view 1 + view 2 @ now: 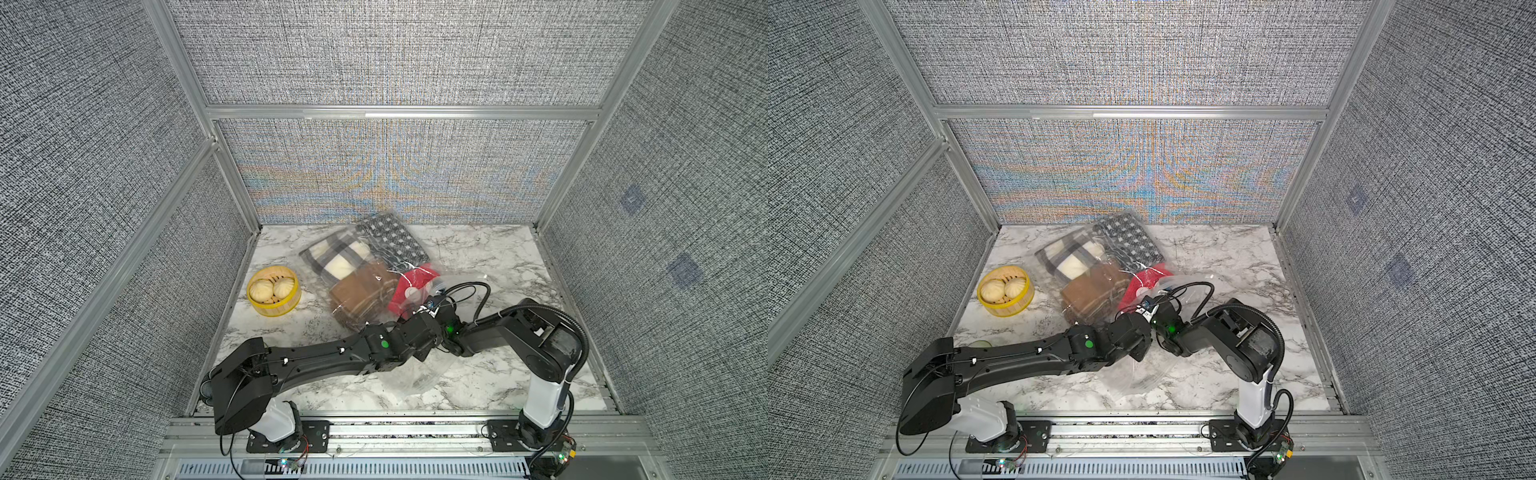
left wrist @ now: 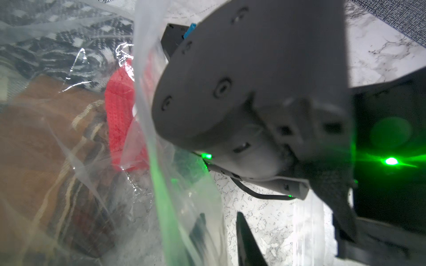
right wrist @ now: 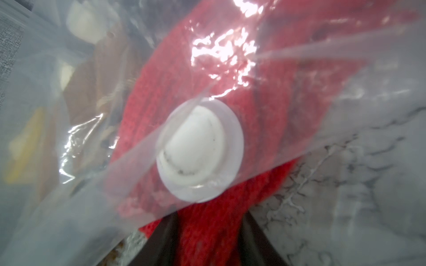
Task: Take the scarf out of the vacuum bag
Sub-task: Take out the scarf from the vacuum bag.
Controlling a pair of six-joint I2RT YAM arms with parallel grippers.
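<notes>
The clear vacuum bag (image 1: pixel 365 266) (image 1: pixel 1096 266) lies on the marble table and holds several folded scarves: black-and-white, grey plaid, brown and red. Its white valve cap (image 3: pixel 198 149) rests over the red scarf (image 1: pixel 419 276) (image 3: pixel 161 92). In the right wrist view my right gripper (image 3: pixel 210 214) is inside the bag's mouth, with the red scarf filling the gap between its two dark fingers. My left gripper (image 2: pixel 221 215) sits close beside the right wrist. Its fingers stand slightly apart, one behind the bag's plastic film (image 2: pixel 184 207), the other over bare marble.
A yellow bamboo steamer (image 1: pixel 274 291) (image 1: pixel 1005 291) with two buns stands to the left of the bag. Loose plastic of the bag's mouth (image 1: pixel 415 374) trails under both wrists toward the front. Grey fabric walls enclose the table on three sides.
</notes>
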